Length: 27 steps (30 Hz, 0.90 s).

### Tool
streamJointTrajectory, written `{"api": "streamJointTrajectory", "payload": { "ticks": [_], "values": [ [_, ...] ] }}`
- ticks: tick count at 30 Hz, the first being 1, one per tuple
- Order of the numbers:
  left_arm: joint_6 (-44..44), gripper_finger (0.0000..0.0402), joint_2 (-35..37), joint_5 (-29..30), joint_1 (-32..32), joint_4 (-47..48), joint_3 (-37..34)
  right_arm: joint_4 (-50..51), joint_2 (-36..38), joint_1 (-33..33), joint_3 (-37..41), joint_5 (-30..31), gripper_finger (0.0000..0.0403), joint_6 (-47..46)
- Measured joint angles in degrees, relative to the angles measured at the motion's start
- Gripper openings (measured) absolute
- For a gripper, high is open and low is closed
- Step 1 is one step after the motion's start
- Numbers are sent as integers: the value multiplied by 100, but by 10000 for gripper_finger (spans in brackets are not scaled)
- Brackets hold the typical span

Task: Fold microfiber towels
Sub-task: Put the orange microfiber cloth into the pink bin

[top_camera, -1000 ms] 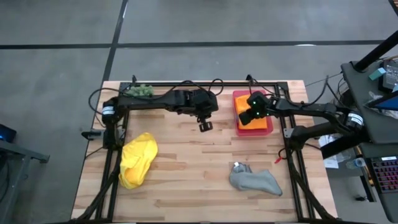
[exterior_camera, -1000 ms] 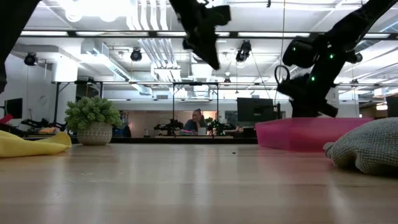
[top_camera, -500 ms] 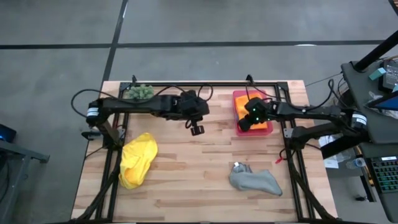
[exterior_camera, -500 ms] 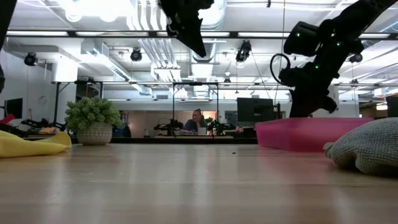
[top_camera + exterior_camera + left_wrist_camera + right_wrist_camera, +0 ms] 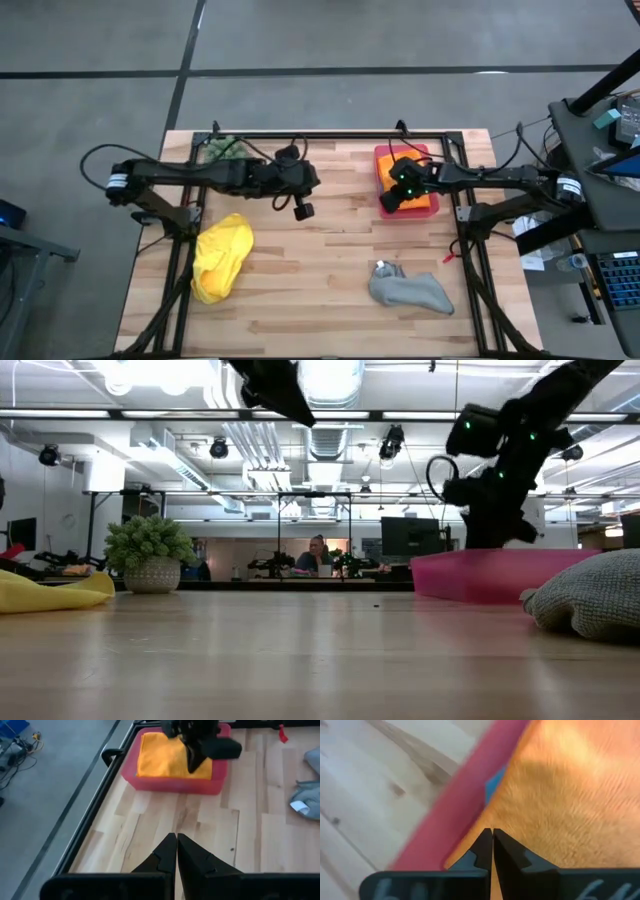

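Orange pile fills the view under my right gripper (image 5: 491, 840), fingers together, empty, over the folded orange towel (image 5: 167, 756) in the pink tray (image 5: 384, 208). Dip lower and I'd rumple it. My left gripper (image 5: 304, 211) hangs closed mid-table. Crumpled yellow towel (image 5: 220, 256) lies near-left, lumpy grey towel (image 5: 410, 289) near-right, both soft, unfolded.

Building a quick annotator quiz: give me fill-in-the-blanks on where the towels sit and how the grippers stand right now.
1. The orange towel lies in the ____ tray.
2. The right gripper is over the orange towel with its jaws ____.
3. The left gripper hangs shut above bare table, holding ____.
4. The grey towel and the ____ towel lie crumpled on the table.

Missing words: pink; shut; nothing; yellow
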<state>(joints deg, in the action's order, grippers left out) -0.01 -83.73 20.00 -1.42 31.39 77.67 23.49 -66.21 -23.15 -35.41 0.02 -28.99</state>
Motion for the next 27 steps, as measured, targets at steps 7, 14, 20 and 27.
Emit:
{"api": "streamJointTrajectory", "payload": {
  "ticks": [7,14,20,27],
  "values": [
    [21,0,552,18,125,-543,-680,773,108,-262,-963,245,9,530],
    [40,0,1104,33,125,-747,-1187,1075,-31,-1084,-1508,315,9,1002],
    [376,0,1346,51,121,-849,-1319,1080,-467,-1810,-1547,319,9,1072],
    [797,0,1607,684,99,-997,-1460,1272,-1045,-2195,-1522,761,9,1075]
  ]
}}
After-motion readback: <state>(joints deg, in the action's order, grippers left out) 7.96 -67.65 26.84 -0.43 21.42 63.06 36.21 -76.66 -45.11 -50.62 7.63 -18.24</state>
